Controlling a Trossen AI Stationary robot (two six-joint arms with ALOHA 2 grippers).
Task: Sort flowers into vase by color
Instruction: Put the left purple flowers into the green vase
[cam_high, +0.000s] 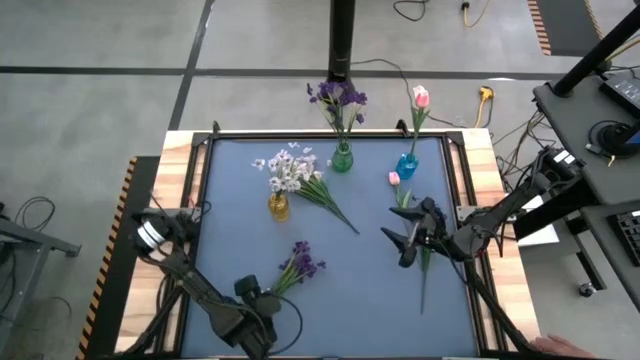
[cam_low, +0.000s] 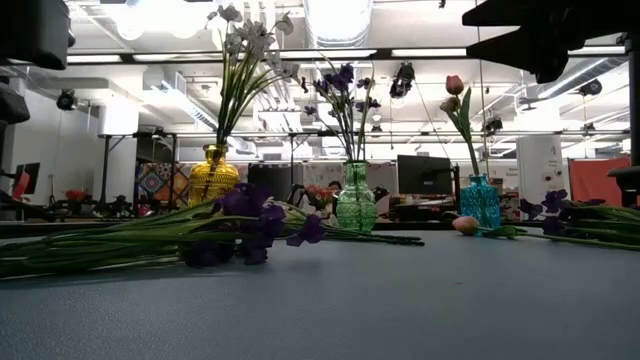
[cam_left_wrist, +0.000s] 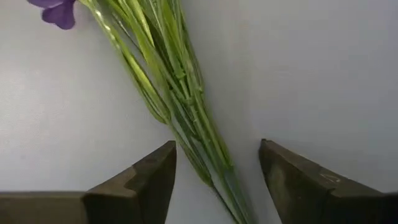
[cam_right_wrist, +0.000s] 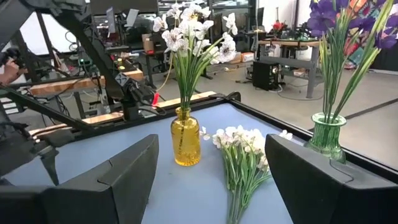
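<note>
1. Blue-grey desk (cam_high: 240, 230) w/ black rim is sitting on a wood frame; grey floor w/ cables around it in high view; low view is showing an open workshop w/ ceiling lights behind.
2. Yellow vase (cam_high: 279, 207) is standing left of desk centre, holding white sprigs (cam_right_wrist: 189, 31). Loose white bunch (cam_high: 300, 180) is lying just beside it, blossoms near the vase, stems running toward desk centre.
3. Green vase (cam_high: 342, 157) is standing near the far edge, mid-desk, holding purple flowers (cam_high: 338, 96).
4. Blue vase (cam_high: 407, 165) is standing near the far edge, toward the right side, holding one pink tulip (cam_high: 421, 96).
5. Loose pink tulip (cam_high: 394, 178) is lying on desk close to the blue vase, stem running toward the near edge, passing under the right gripper (cam_high: 405, 238).
6. Loose purple bunch (cam_high: 303, 262) is lying toward the near edge, left of centre, stems pointing at the left gripper (cam_high: 262, 300).
7. Left gripper is sitting low at the near edge; jaws are spread, straddling the purple bunch's green stems, not pinching them in the left wrist view.
8. Right gripper is hovering over the right half of the desk, pointing toward the left side; jaws spread wide, gripping nothing.
</note>
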